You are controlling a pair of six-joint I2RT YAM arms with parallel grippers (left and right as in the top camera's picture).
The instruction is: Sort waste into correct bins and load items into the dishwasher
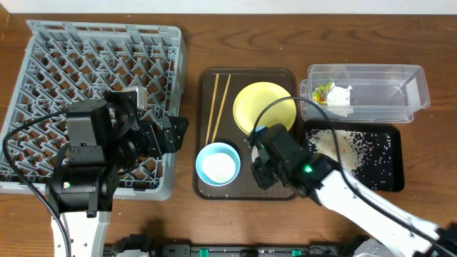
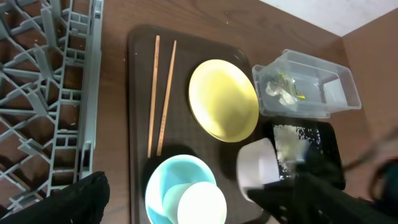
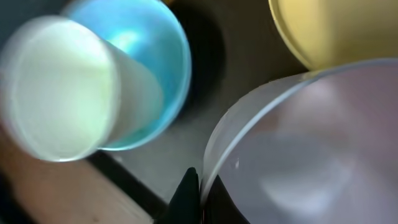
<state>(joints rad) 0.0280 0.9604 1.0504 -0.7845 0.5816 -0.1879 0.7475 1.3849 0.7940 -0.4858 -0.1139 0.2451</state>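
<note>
While right pincer [image 3: 194,186] pinches white bowl [image 2: 258,165] by rim, left pincer [image 1: 175,132] hangs wide over rack [image 1: 107,32] edge. Waste [image 1: 335,95] apparently binned: clear tub [image 1: 418,78], black tray [image 1: 389,182] beyond right pincer. Plate [image 1: 268,103], blue bowl [image 2: 158,186], chopsticks [image 2: 153,93] beside it, unracked.

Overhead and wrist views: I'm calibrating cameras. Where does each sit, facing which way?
Overhead: above table, facing straight down; left arm, right arm show.
Left wrist: by grey lattice dish rack, facing down at brown serving tray; own dark finger shows.
Right wrist: low over tray, facing gripped white bowl; both fingertips show.
All share light blue bowl.
</note>
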